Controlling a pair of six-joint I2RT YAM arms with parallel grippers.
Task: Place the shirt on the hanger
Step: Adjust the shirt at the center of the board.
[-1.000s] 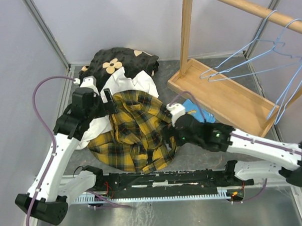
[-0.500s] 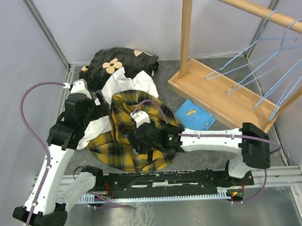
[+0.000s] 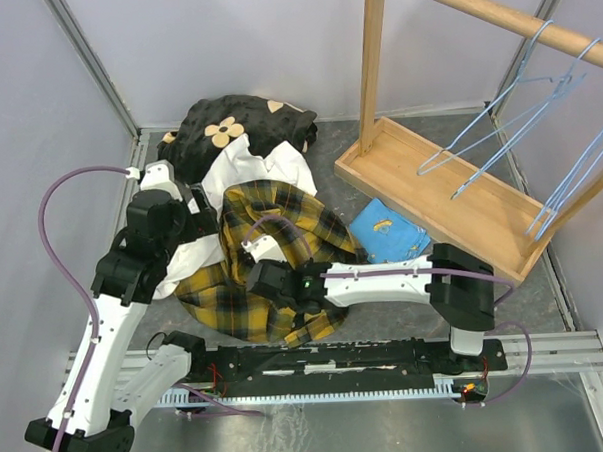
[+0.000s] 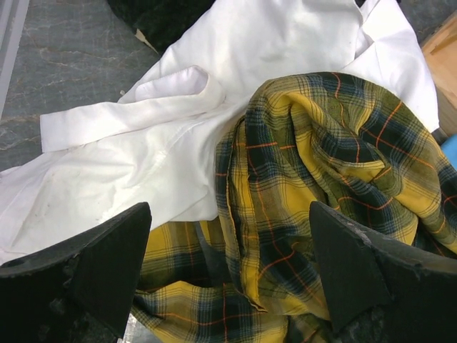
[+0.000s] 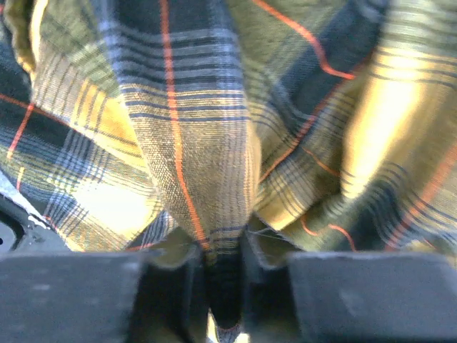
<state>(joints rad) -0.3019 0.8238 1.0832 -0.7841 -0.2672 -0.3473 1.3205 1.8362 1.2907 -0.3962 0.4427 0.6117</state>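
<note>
The yellow-and-black plaid shirt (image 3: 292,231) lies crumpled on the grey floor, partly over a white garment. My right gripper (image 3: 267,281) is low on the shirt's near-left part. In the right wrist view the right gripper (image 5: 223,266) is shut on a raised fold of the shirt (image 5: 193,143). My left gripper (image 3: 206,202) hangs over the shirt's left edge. Seen from the left wrist, the left gripper (image 4: 228,236) is open, with the plaid shirt (image 4: 321,164) below and nothing between its fingers. Several pale-blue hangers (image 3: 517,111) hang from the wooden rail at the right.
A white garment (image 3: 257,170) and a black flowered cloth (image 3: 239,124) lie behind the shirt. A blue cloth (image 3: 387,232) lies right of it. The wooden rack has an upright post (image 3: 374,58), a rail (image 3: 493,15) and a base tray (image 3: 435,195). Grey walls close in on the left and at the back.
My right arm swept left across the shirt, dropped onto its near-left part and shut its jaws on a fold. The left arm shifted slightly. The hangers have swung.
</note>
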